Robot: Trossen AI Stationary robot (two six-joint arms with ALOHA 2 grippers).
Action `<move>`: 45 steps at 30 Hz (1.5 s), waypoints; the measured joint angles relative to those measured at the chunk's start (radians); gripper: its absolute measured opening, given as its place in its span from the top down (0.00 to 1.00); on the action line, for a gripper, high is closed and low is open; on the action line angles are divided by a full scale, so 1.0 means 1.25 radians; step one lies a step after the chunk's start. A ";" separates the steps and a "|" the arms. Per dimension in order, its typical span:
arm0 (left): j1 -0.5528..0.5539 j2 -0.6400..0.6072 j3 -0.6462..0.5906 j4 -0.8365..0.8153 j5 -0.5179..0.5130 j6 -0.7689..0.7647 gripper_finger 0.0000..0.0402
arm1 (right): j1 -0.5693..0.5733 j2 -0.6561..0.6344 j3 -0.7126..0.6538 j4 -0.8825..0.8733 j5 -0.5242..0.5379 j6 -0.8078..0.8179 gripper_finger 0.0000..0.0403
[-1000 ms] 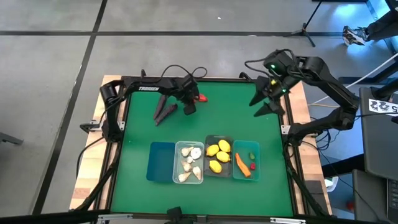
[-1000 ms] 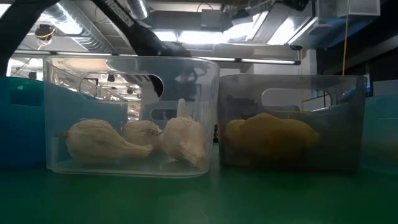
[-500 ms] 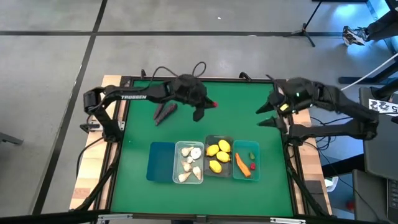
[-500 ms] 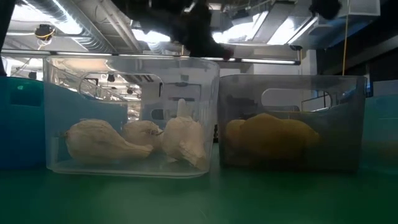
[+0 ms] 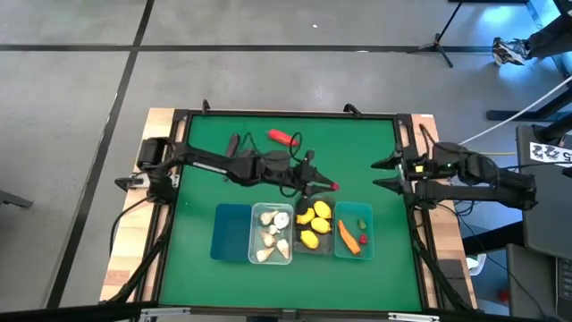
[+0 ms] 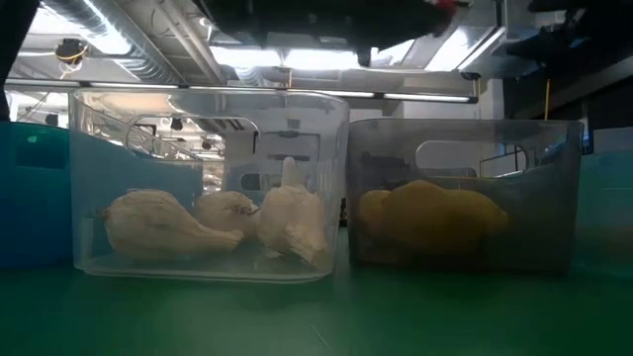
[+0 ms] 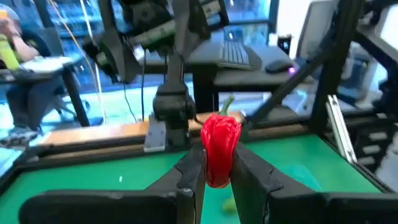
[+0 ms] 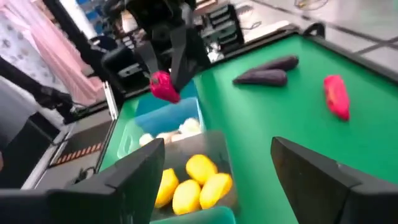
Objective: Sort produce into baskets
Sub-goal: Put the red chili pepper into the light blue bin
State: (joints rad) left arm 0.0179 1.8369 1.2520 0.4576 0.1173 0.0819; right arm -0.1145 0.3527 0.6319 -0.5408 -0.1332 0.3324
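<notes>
Above the basket row, left tool [image 7: 216, 177] is clamped on a red pepper [image 7: 220, 146], held by its lower end, just short of the teal basket [image 5: 354, 234]; pepper looks light, stiff, smooth, so grip mid-body. Right tool [image 8: 217, 168] waits spread apart at the worktop [image 5: 357, 156] edge.

High view: overhead, facing straight down on the whole green table [image 5: 357, 134]. Low view: at tabletop height, close against the clear basket [image 6: 208, 183] and dark grey basket [image 6: 465, 193], facing level into the room. Wrist views: each looks forward past its own fingers; both share the red pepper [image 7: 219, 149] with the high view.
</notes>
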 joint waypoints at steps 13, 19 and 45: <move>-0.013 0.218 0.113 0.074 -0.023 -0.085 0.85 | 0.019 -0.028 -0.031 -0.026 -0.013 0.027 0.28; -0.038 0.286 0.240 -0.125 -0.023 -0.037 0.85 | 0.019 -0.028 -0.031 -0.028 -0.013 0.041 0.28; -0.057 0.231 0.277 -0.272 -0.198 0.084 0.46 | 0.018 -0.028 -0.031 -0.030 -0.053 0.048 0.28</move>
State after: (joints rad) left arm -0.0535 2.1262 1.5986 0.1172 -0.1307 0.1874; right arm -0.0917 0.3180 0.5926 -0.5780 -0.1989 0.3924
